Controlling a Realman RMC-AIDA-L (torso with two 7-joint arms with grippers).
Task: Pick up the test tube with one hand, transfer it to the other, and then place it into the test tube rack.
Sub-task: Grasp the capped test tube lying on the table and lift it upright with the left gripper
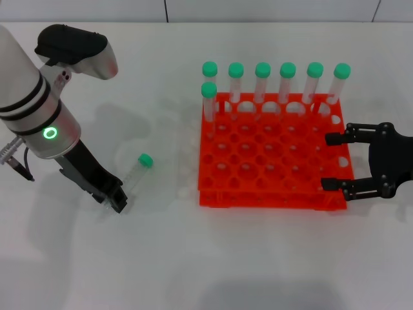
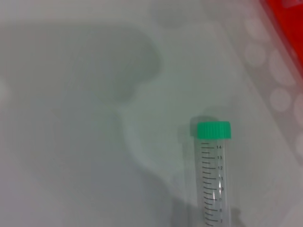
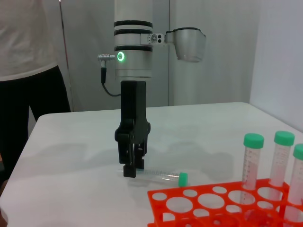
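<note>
We're seeing the test tube (image 1: 136, 172) lying flat on the white table (image 1: 193, 258), green cap pointing toward the far side, well left of the test tube rack (image 1: 271, 158). In the left wrist view the test tube (image 2: 213, 175) is showing its printed graduation marks and green cap, with a corner of the rack (image 2: 284, 19) at the edge.

The left gripper (image 1: 116, 201) is hanging low over the table at the tube's tapered end, just beside it. In the right wrist view that left gripper (image 3: 131, 168) is pointing straight down with its fingers close together, tips at the tube's tip; we cannot tell whether they're touching the test tube (image 3: 161, 177) or gripping it.

The right gripper (image 1: 335, 161) is sitting at the right edge of the rack, fingers spread wide apart, holding nothing.

The rack is standing upright on the table, carrying seven green-capped tubes (image 1: 288, 81): six along the far row, one more in the next row at the left corner.
</note>
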